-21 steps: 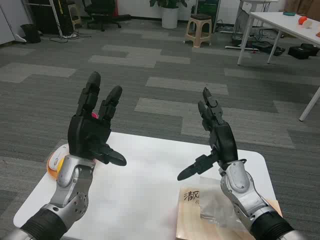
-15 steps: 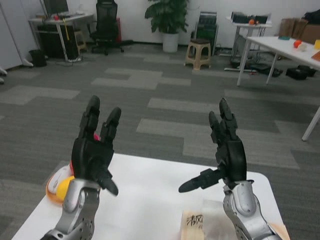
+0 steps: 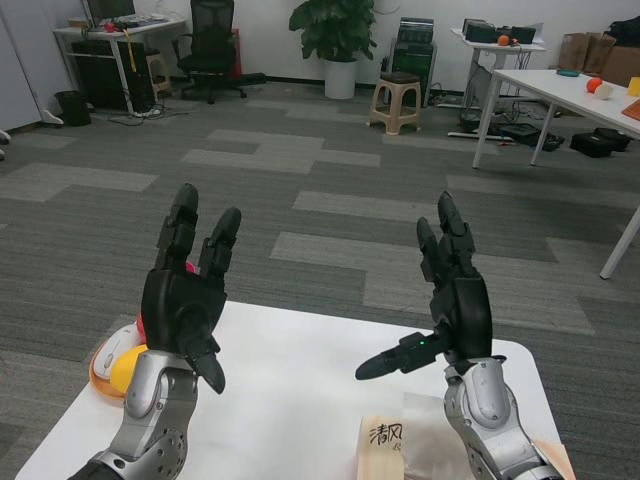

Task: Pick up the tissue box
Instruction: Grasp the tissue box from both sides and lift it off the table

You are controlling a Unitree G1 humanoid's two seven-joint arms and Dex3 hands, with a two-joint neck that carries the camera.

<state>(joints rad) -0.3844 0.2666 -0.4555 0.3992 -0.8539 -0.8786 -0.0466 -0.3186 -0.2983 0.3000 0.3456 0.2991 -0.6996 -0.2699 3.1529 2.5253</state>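
Observation:
The tissue box (image 3: 390,450) shows only as its pale top corner with black printed characters and a bit of white tissue, at the bottom edge of the white table (image 3: 290,390); the rest is cut off by the frame. My right hand (image 3: 445,305) is raised above and just behind it, fingers spread upward, thumb pointing left, holding nothing. My left hand (image 3: 185,295) is raised over the table's left part, fingers spread upward, also empty and well left of the box.
An orange and yellow object (image 3: 118,365) with a pink thing behind my left hand sits at the table's left edge. Beyond the table lies grey carpet, with a stool (image 3: 397,100), a potted plant (image 3: 340,45), chairs and other white tables (image 3: 560,95) far off.
The camera has tilted up since the earliest frame, showing more of the room and less of the box. Both hands stay raised and spread; the left thumb has turned downward.

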